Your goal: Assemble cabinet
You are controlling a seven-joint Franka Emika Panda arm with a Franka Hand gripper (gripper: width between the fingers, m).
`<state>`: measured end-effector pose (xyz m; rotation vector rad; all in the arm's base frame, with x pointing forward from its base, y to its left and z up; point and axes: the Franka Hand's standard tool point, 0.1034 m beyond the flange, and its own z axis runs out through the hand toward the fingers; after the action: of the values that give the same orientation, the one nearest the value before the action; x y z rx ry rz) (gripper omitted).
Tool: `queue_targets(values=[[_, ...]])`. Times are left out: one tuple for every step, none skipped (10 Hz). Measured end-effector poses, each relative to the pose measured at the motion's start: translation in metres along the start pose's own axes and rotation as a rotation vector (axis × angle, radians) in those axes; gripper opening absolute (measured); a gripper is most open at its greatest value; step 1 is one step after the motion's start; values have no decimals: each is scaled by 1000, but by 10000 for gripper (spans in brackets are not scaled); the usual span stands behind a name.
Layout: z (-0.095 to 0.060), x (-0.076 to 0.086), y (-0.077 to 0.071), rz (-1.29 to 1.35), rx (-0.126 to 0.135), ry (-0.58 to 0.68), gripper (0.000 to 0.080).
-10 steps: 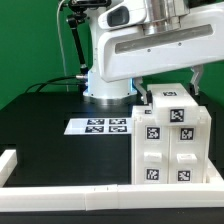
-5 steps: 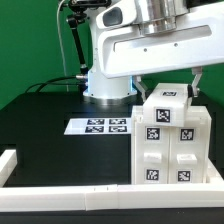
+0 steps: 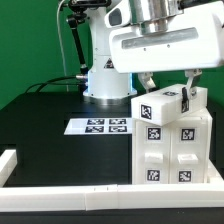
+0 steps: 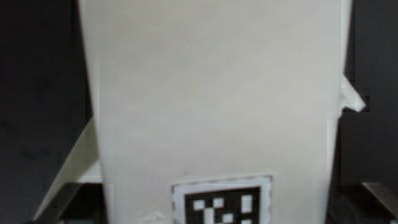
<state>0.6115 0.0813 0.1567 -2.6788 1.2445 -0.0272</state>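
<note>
The cabinet (image 3: 172,155) is a large white box standing at the exterior view's right, its two tall panels, with two tags each, facing the camera. My gripper (image 3: 167,90) is right above it, shut on a smaller white tagged block (image 3: 160,106). I hold the block tilted at the cabinet's top edge, and I cannot tell whether it still touches the cabinet. In the wrist view the block (image 4: 214,100) fills most of the picture, with one tag near its end. The dark fingers flank it and are mostly hidden.
The marker board (image 3: 100,126) lies flat on the black table left of the cabinet. Long white border rails run along the front (image 3: 80,198) and the left edge (image 3: 8,165). The robot base (image 3: 108,80) stands behind the marker board.
The gripper has turned with the block in it. The block's tagged face has swung left and now sits tilted. The cabinet has not moved.
</note>
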Motion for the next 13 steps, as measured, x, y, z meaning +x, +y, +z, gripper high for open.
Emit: queue_targets(values=[[0,0,-1,68,4,4,557],[1,-2,-1,201,8,-2,557],[2,-3,-1,284,10,-6,557],[1,-3,-2,385,16,-14,557],[1,-2,-2,480,21,-17,557],[1,-2,-3,546,24,-19,557],[1,-2,-3,593,24,-19,557],[0,-1,-4,669,29,-21,557],[0,0,-5,723,37,-26,557],[0,1,-5,768,42,-33,557],[0,1,-5,805,47,-42,557],[0,0,-5,826,51,-52,557],[0,-1,-6,820,51,-55,652]])
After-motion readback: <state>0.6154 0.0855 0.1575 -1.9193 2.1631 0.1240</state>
